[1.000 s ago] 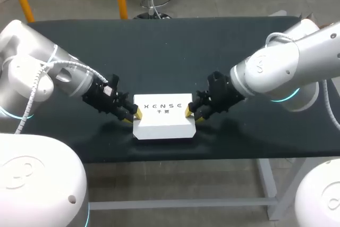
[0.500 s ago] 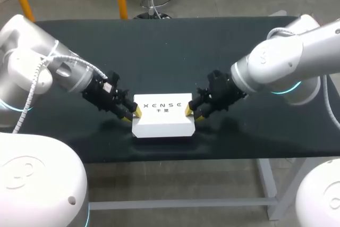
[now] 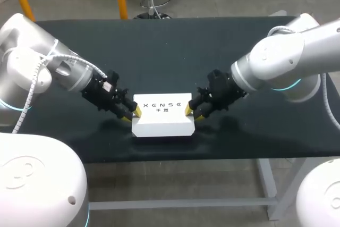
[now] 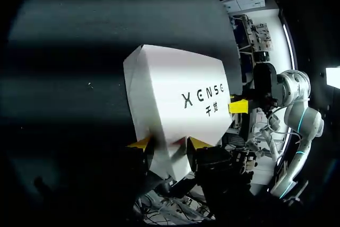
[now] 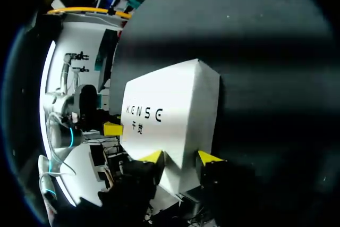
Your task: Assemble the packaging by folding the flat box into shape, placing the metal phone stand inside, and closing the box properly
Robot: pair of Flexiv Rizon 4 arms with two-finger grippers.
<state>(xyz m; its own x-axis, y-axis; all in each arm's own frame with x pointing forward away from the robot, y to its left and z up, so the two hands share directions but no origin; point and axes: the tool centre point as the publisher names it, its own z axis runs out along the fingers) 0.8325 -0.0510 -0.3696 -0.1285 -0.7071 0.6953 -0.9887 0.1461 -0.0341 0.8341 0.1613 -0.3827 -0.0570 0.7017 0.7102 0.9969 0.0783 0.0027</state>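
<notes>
Clamps the left end of the white box [image 3: 162, 115] with the left gripper [image 4: 170, 143], both yellow tips against the cardboard from two sides. Clamps the right end likewise with the right gripper [image 5: 180, 157], box end wedged between its tips. Reads as a pinch at each end, not open fingers resting alongside.

Outward from the tips: spans the gap between the two grippers, printed face up, long side running left to right. Lies close to the near edge of the dark table [image 3: 159, 46], about midway left to right. Cannot tell whether resting on the table top or raised slightly off it.

Progress, judged: folding done, already a full box shape with square walls and a flat top. Looks shut on top, no flap standing up. No sign of the metal phone stand on the table or in either wrist view, so probably inside already, but cannot confirm through closed cardboard. Probably left: pressing the ends home or checking the closure, then letting go. Seems late in the task, near the finish.

Hidden behind the fingers: the very ends of the box, so cannot say if fully tucked there.
</notes>
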